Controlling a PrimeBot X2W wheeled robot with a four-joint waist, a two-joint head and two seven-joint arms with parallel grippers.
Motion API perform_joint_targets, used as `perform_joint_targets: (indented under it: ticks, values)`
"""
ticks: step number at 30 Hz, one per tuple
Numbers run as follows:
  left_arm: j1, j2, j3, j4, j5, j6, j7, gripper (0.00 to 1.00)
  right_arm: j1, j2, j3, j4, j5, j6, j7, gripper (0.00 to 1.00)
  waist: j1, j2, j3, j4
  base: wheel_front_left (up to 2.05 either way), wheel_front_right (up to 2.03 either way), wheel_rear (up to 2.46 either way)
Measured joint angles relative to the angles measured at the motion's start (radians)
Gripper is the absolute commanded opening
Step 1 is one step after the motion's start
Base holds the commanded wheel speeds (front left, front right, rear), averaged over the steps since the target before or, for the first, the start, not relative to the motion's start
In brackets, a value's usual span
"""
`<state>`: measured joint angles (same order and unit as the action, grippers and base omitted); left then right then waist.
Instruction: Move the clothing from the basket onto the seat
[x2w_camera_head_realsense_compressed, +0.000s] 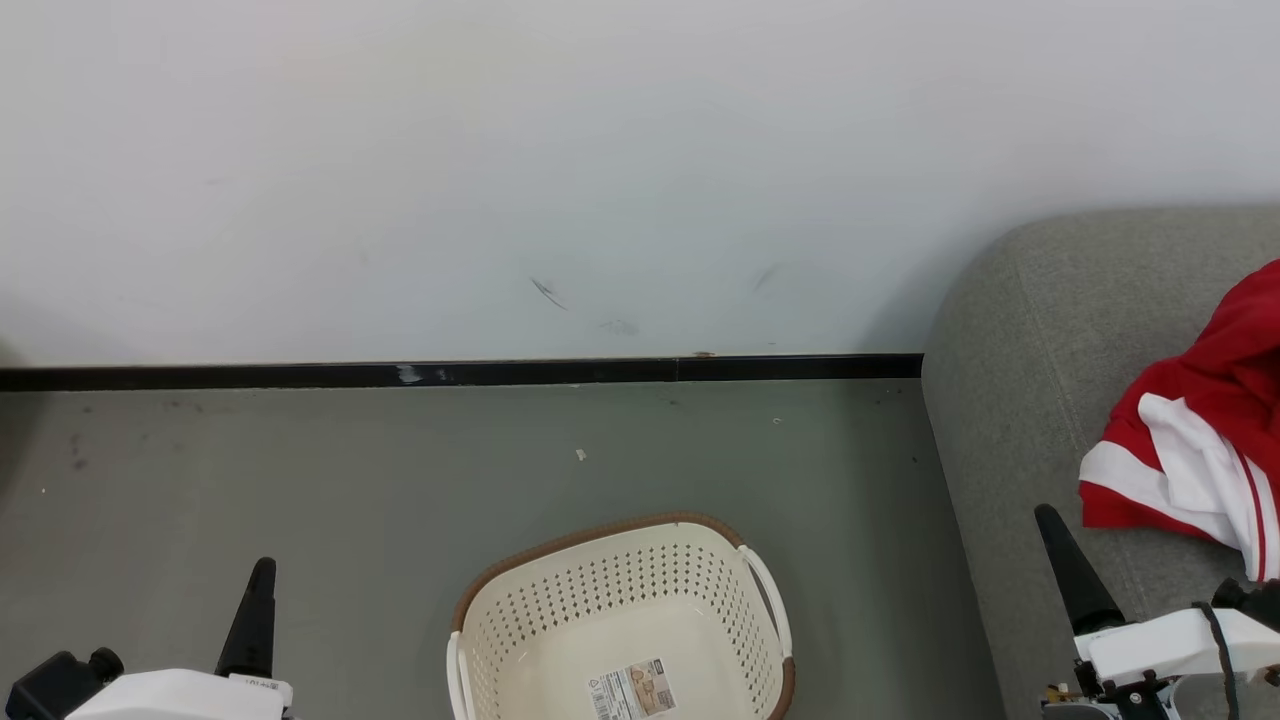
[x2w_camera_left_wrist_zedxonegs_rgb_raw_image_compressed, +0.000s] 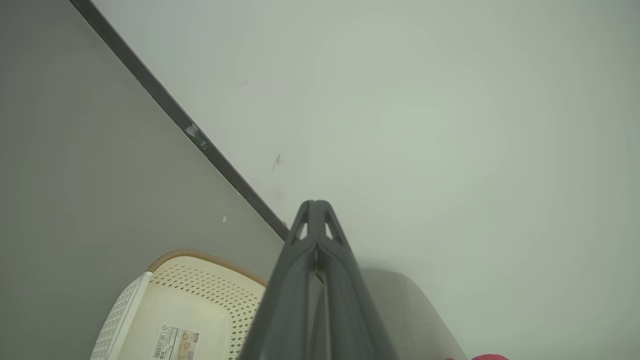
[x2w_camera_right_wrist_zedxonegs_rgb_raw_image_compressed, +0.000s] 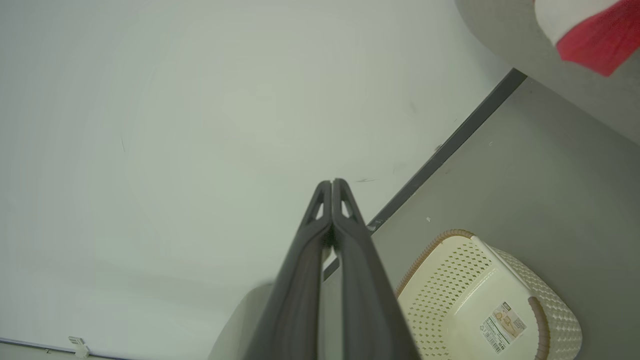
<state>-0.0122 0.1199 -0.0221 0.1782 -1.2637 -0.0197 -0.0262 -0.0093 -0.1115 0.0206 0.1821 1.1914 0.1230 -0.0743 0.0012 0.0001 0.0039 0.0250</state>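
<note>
Clothing (x2w_camera_head_realsense_compressed: 1190, 420) is laid on the grey sofa (x2w_camera_head_realsense_compressed: 1020, 400), just beside the right gripper (x2w_camera_head_realsense_compressed: 1048, 520). It and the left gripper (x2w_camera_head_realsense_compressed: 262, 575) are closed, nothing held. If swung carelessly, the clothing could be snagged and dragged off.

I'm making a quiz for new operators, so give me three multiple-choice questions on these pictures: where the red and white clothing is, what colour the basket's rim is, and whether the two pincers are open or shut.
1. Where does the clothing lie? A on a table; B on the grey seat; C over a rail.
2. What colour is the rim of the basket? A blue; B black; C brown.
3. How do the left pincer and right pincer stand? A both shut; B both open; C one open.
Key: 1 B, the fabric rests on the seat cushion. 2 C, a brown band tops the cream wall. 3 A, both are pressed closed with nothing between.
</note>
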Motion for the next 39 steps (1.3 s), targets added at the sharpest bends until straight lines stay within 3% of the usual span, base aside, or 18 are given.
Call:
perform_joint_targets:
  ticks: [39]
  values:
    - [-0.044,-0.079,0.089,0.036,-0.348,-0.058,0.123,0.0,-0.059,0.0,-0.045,0.081,0.503,0.0,0.095,0.0,-0.0006,0.0,-0.005,-0.025,0.0,0.0,0.0]
